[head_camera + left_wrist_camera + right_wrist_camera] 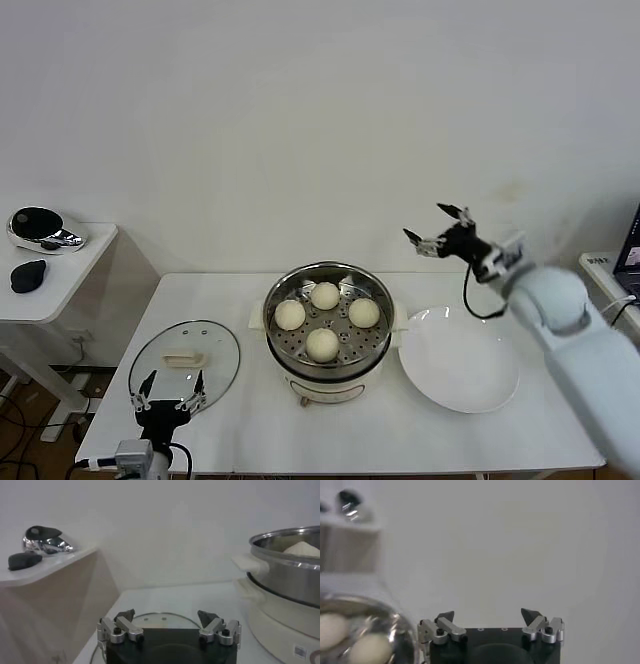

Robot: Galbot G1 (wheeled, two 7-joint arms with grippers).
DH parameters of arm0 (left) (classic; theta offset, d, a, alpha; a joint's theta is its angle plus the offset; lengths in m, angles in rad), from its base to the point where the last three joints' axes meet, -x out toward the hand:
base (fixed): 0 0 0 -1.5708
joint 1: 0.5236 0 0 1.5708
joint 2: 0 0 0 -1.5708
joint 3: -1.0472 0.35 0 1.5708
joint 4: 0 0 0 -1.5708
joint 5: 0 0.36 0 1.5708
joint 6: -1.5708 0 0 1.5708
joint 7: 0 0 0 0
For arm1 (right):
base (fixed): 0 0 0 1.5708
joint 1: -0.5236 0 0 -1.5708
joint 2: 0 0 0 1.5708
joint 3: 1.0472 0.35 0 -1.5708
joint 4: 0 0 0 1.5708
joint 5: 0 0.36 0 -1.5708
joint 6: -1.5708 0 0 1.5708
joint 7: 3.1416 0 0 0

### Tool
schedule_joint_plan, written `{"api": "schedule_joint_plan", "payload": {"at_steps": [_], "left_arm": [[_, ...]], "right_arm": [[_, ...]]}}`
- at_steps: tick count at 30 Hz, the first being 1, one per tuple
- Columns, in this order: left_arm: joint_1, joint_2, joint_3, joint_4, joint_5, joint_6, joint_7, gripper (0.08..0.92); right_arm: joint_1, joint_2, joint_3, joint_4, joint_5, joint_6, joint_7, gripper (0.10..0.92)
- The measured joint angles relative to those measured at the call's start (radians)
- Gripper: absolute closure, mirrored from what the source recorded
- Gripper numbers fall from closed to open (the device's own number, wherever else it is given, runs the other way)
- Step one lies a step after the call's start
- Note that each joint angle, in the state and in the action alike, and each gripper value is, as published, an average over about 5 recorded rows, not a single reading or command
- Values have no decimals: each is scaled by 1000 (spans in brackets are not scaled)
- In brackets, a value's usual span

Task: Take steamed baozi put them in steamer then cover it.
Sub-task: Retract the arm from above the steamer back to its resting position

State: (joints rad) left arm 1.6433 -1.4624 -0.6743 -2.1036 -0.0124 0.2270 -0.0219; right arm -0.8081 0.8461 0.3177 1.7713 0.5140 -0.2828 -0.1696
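all four buns (pixel 323 318) sat in the steamer (pixel 327 333) at centre frame, on its perforated tray, so the step left, as i judged it, was the lid. the lid (pixel 185 360) lay flat on the table (pixel 250 430) at lower left, its cream handle running left-right across the frame. the left gripper (pixel 169 392) stood at the lid's near edge, fingers spread with nothing between them; the lid lay directly ahead of them, toward the upper frame. the right gripper (pixel 438 228) hung in the air at upper right, above the white plate (pixel 458 372), fingers also spread and empty, well apart from the lid. left arm was clearly nearer. lid handle was cut off in the left wrist view; only the rim showed there. the left fingertips were not touching the glass.
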Motion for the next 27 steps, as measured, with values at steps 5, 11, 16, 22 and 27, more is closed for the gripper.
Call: {"api": "schedule_joint_plan", "payload": {"at_steps": [5, 11, 16, 22, 27], "left_arm": [[-16, 8, -8, 19, 40, -14, 11, 177], [-41, 18, -11, 53, 127, -43, 13, 177], [-63, 33, -5, 98, 307, -95, -13, 177], [-68, 86, 18, 166, 654, -158, -93, 177], [-85, 141, 26, 237, 899, -191, -159, 177]], "right_arm": [[-213, 73, 119, 37, 31, 76, 77, 203], [-400, 135, 203, 68, 56, 141, 135, 202], [-495, 159, 252, 85, 67, 173, 159, 203], [-553, 172, 277, 85, 72, 201, 173, 202], [-580, 180, 291, 84, 74, 213, 178, 203]]}}
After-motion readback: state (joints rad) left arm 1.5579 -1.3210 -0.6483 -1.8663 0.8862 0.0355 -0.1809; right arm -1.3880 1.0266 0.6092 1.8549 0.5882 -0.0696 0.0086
